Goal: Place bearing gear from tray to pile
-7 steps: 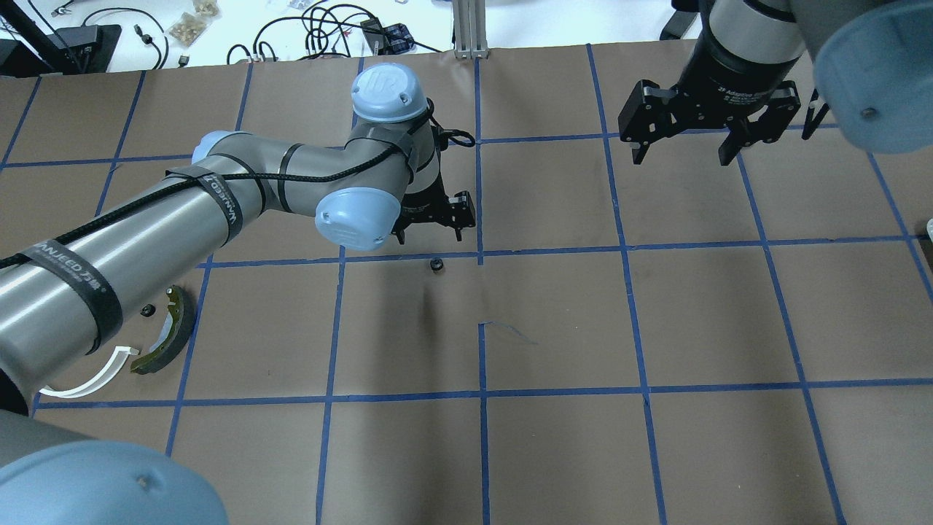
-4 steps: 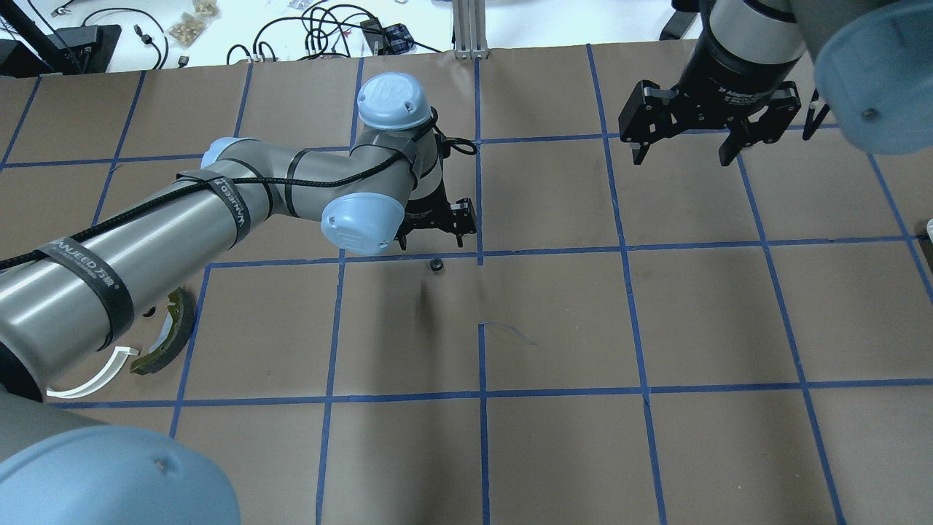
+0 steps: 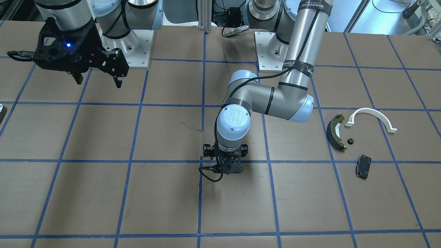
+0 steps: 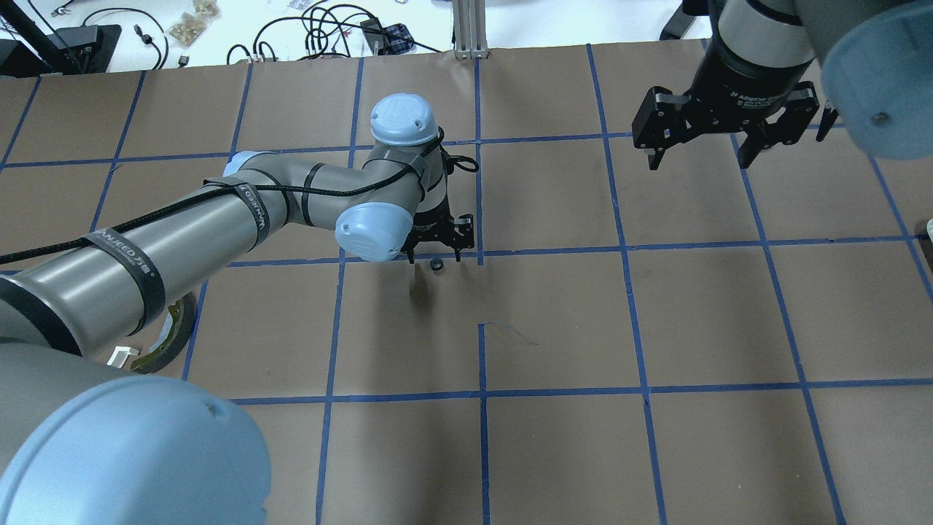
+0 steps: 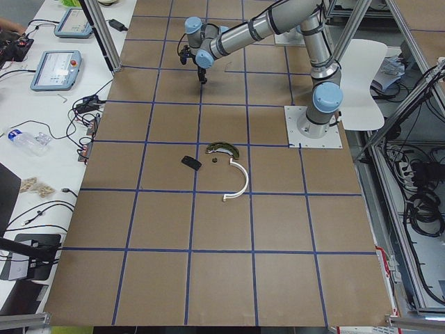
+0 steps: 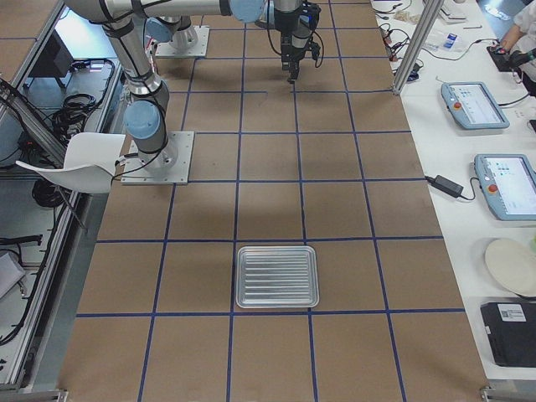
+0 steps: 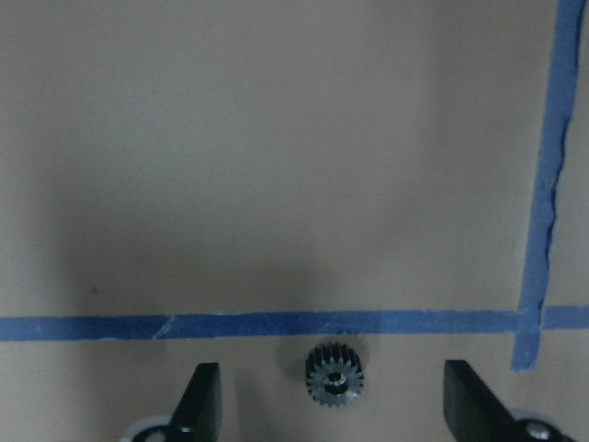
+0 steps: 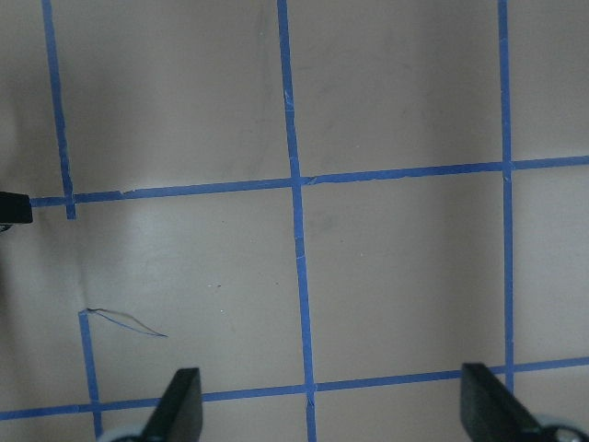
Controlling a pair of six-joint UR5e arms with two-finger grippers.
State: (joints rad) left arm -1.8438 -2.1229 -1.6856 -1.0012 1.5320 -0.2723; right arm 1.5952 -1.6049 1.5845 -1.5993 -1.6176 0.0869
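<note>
Here's the brown paper-covered table (image 4: 656, 328), gridded with blue tape, and the silver left arm with pale-blue joint caps (image 4: 182, 240) reaches long across it to the middle. The matching right arm (image 4: 758, 36) hangs over the far side of its own half. Down at the robot's right end of the table lies the silver ribbed metal tray (image 6: 276, 276), flat on the paper, nothing in it. The left gripper (image 7: 336, 410) points straight down, jaws spread wide, one black finger on each side of the part with clear gaps, gripping nothing. The right gripper (image 4: 698, 157) is parted too, empty, high above bare paper. Over on the robot's left sits the pile. The white plastic half-ring arch (image 3: 372, 117) lies flat just beside the olive-green curved brake shoe (image 3: 337, 132). The flat black brake pad (image 3: 363, 166) rests near them, a little further from the robot's base. And the one to watch is the small black toothed bearing gear (image 7: 335, 376). It lies flat on the paper, just beside a blue tape line and near a tape crossing, right between the left fingers, touching neither. It is well apart from both tray and pile. Smallest of all, a tiny black round piece (image 3: 350, 141) lies close to the shoe's inner curve.
</note>
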